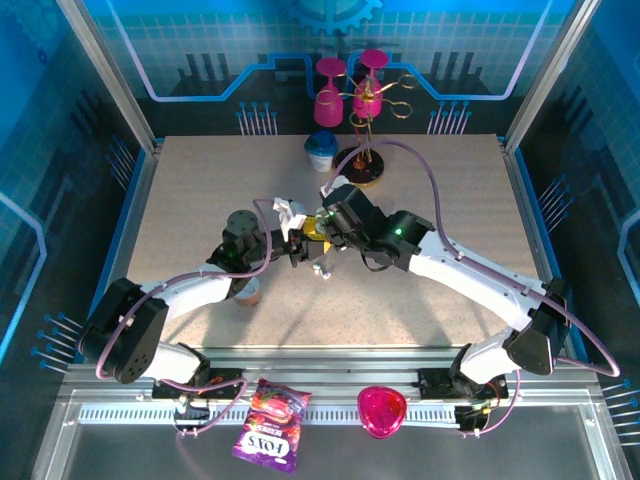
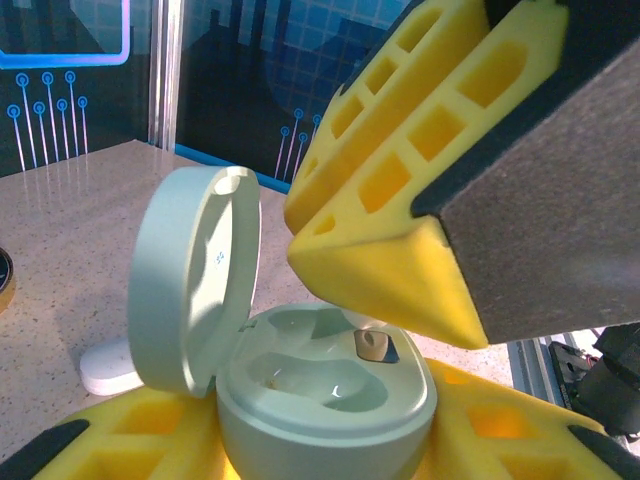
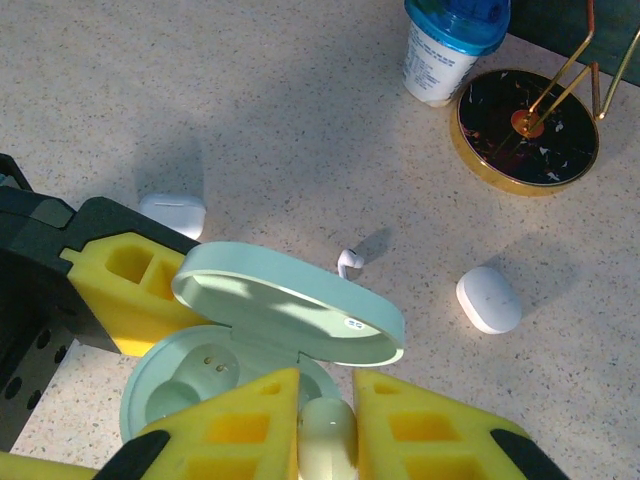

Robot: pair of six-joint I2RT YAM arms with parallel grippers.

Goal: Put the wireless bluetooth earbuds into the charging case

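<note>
My left gripper (image 2: 325, 445) is shut on the pale green charging case (image 2: 322, 395), which stands upright with its lid (image 2: 190, 280) swung open. Just right of the left gripper (image 1: 297, 247), my right gripper (image 1: 322, 230) meets it over the table's middle. The right gripper (image 3: 328, 398) is shut on a pale earbud (image 3: 328, 440), held at the case's (image 3: 185, 385) right slot. In the left wrist view the right gripper's yellow fingers (image 2: 385, 270) press down over that earbud (image 2: 372, 345), which sits partly in the slot. The other slot is empty. A loose white earbud (image 3: 348, 260) lies on the table beyond the lid (image 3: 290, 315).
Two small white closed cases (image 3: 488, 298) (image 3: 172, 213) lie on the table. A blue-lidded cup (image 3: 448, 45) and a gold-rimmed stand base (image 3: 528, 115) stand at the back, with pink glasses (image 1: 360, 85) hung on the stand. A snack bag (image 1: 270, 428) and a pink heart-shaped box (image 1: 382, 410) lie at the near rail.
</note>
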